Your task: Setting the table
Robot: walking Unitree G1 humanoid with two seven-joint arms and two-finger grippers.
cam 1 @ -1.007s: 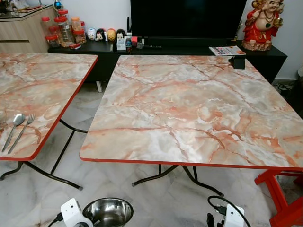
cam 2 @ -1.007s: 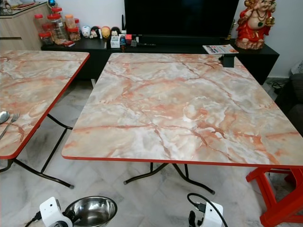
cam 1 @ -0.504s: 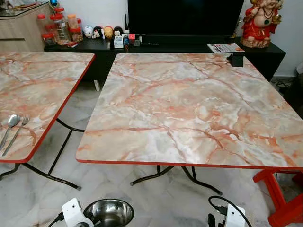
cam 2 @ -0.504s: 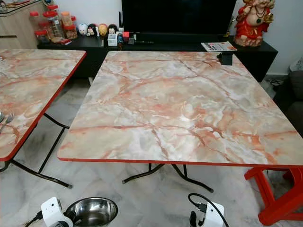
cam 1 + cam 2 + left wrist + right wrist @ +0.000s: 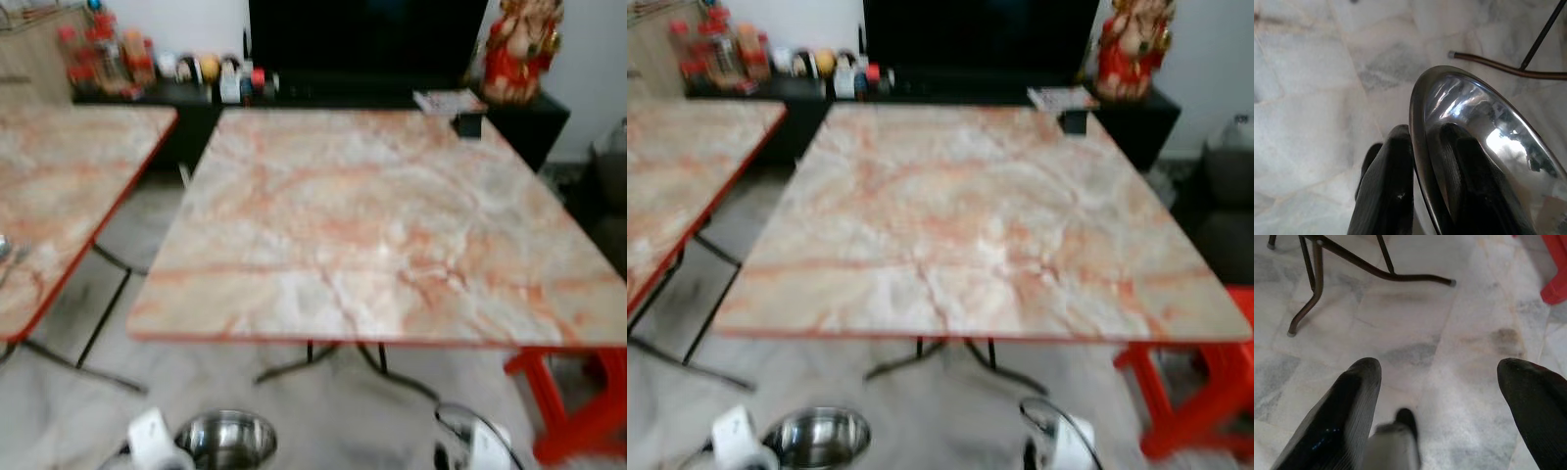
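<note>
A steel bowl [image 5: 227, 441] hangs low in front of me over the floor. My left gripper [image 5: 1422, 133] is shut on its rim [image 5: 1418, 105], one black finger outside and one inside the bowl. My right gripper [image 5: 1442, 374] is open, its fingers [image 5: 1354, 396] spread wide above the marble floor with nothing between them. The marble-patterned table [image 5: 372, 215] with a red edge stands just ahead, its top bare except for a small black object [image 5: 468, 123] at the far right corner. A second matching table [image 5: 59, 196] stands to the left.
A red stool [image 5: 578, 401] stands under the near table's right corner, and dark metal table legs [image 5: 1352, 259] cross the floor. Behind are a black TV stand [image 5: 323, 90] with jars [image 5: 98, 44] and figurines, and a red statue [image 5: 514, 49].
The whole picture has shifted and blurred, so the camera has moved; the near table looks slightly closer. The bowl stays in my left gripper and the right gripper stays open.
</note>
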